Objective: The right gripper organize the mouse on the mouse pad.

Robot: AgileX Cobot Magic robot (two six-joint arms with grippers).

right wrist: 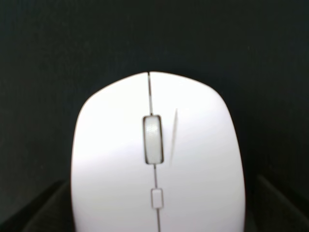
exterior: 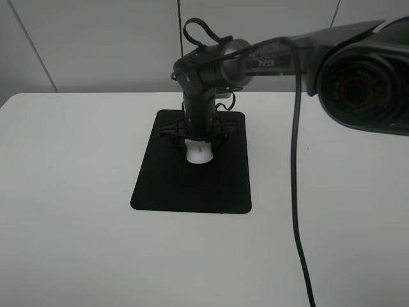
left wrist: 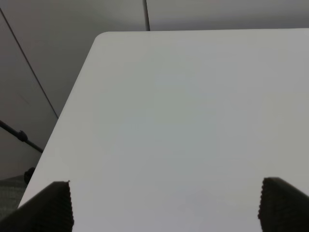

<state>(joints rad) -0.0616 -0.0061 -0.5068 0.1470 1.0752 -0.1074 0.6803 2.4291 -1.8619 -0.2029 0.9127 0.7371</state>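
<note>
The white mouse (exterior: 199, 153) lies on the black mouse pad (exterior: 192, 188), in its far half near the middle. My right gripper (exterior: 195, 141) points straight down over the mouse, its jaws spread to either side of it. In the right wrist view the mouse (right wrist: 157, 159) fills the picture with its grey scroll wheel facing up and the pad (right wrist: 154, 34) behind it. The dark fingertips (right wrist: 41, 210) show at both lower corners, just outside the mouse's sides. My left gripper (left wrist: 164, 208) is open and empty over bare table.
The white table (exterior: 70, 192) spreads around the pad, with its far edge against a grey wall. The right arm's black cable (exterior: 297, 192) hangs down across the right side of the table. The left wrist view shows a rounded table corner (left wrist: 104, 36).
</note>
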